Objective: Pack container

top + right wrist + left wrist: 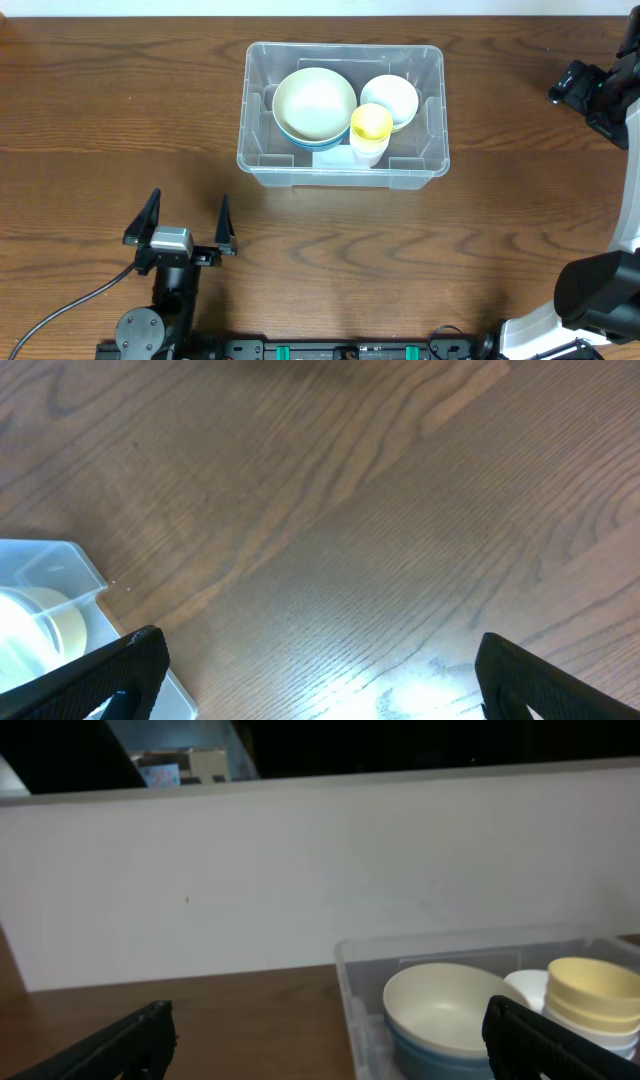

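The container (340, 178) sits on the desk (100, 120) a little behind centre, its long sides running left to right. Inside it, on the left, a cream bowl (314, 102) is nested in a blue bowl (300, 138), of which only the rim shows. A smaller white bowl (392, 96) lies on the right toward the back. In front of it, touching both, stands a yellow cup (371, 122) set into a white cup (367, 152) (at least that is how the stack looks from above).

The left tool (188, 225) is at the near edge of the desk, in front of the container's left end and well apart from it. Its two fingers are spread wide with nothing between them, pointing toward the container. Its wrist camera shows the bowls and the yellow cup through the open top, with a plain white board (300, 870) behind the desk. A black cable (70, 300) trails from this arm toward the near left corner.

The right tool (318, 645) is off to the far right of the container, also spread wide and empty. It hangs over bare wood, with one corner of the container at the lower left of its view.
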Controlling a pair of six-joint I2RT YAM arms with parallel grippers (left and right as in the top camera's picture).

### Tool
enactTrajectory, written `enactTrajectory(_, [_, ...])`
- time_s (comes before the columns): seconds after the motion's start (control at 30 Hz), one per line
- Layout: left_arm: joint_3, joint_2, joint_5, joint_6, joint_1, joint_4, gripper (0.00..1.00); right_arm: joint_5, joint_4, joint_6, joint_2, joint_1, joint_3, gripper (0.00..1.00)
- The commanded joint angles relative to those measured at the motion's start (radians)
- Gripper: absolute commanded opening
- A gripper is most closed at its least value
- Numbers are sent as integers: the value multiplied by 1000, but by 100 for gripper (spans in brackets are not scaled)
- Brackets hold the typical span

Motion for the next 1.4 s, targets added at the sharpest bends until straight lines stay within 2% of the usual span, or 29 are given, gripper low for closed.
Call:
enactTrajectory(0.0, [-35, -10, 23, -9, 33, 8, 98, 9, -1, 9, -7, -2, 11, 99])
enactTrajectory(0.1, [-105, -10, 25, -9, 43, 19, 98, 9, -1, 9, -7, -2, 11, 99])
enactTrajectory(0.27, [-246, -10, 26, -9, 43, 126, 98, 9, -1, 9, -7, -2, 11, 99])
enactTrajectory(0.53, [-245, -10, 18, 37, 43, -60, 98, 9, -1, 9, -7, -2, 11, 99])
enactTrajectory(1.37, [-245, -7, 3, 40, 43, -60, 98, 9, -1, 9, -7, -2, 11, 99])
